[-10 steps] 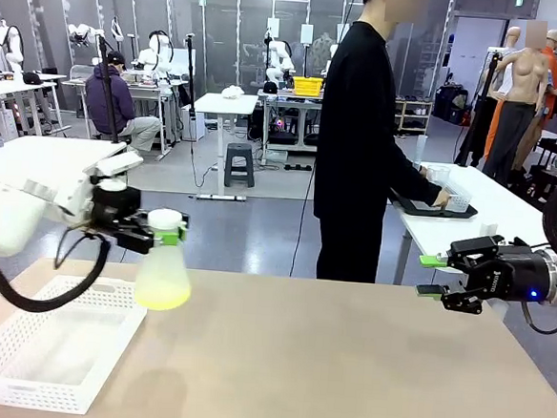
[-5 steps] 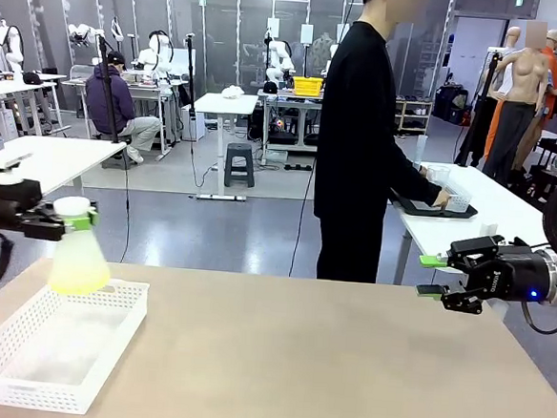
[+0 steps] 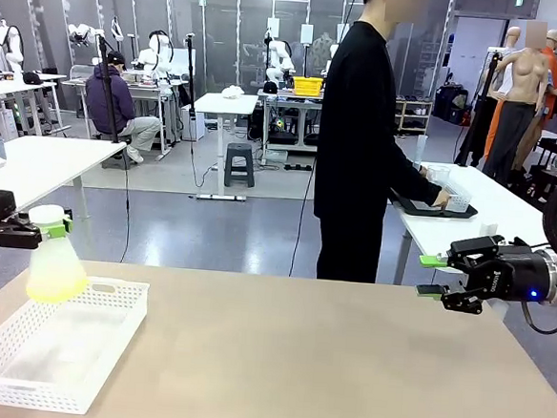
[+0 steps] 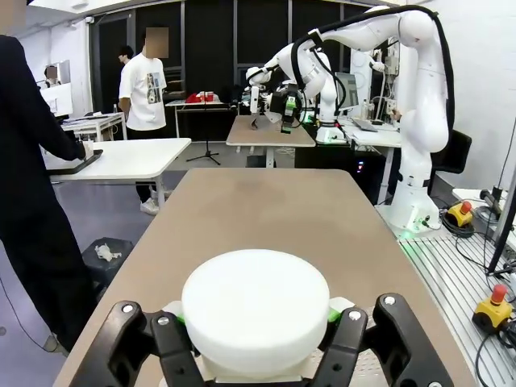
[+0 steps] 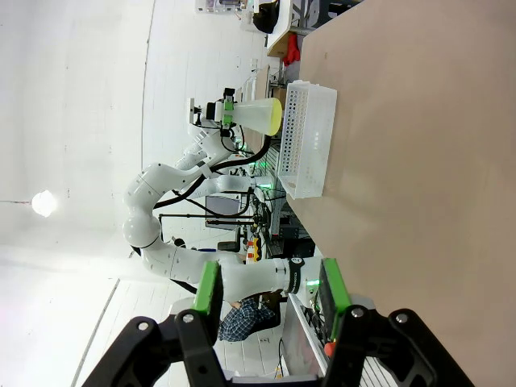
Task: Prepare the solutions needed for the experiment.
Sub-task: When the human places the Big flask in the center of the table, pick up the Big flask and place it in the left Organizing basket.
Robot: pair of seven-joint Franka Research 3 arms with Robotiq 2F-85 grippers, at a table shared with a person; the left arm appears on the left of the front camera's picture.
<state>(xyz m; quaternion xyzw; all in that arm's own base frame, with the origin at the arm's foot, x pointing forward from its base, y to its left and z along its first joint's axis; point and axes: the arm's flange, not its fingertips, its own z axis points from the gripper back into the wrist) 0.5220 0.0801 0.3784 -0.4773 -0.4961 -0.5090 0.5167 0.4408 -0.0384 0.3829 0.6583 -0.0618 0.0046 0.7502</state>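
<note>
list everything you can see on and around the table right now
conical flask: one, frosted white, held upright by its neck above the basket's far left corner
solution: one small amount, pale yellow-green, in the flask's bottom
basket: one, white perforated plastic, table's left side
table: one, tan
person: one, in black, at the far side, turned to a side table
left gripper: black with green pads, shut on the flask neck
right gripper: black with green pads, open, holding nothing, above the table's right edge
</note>
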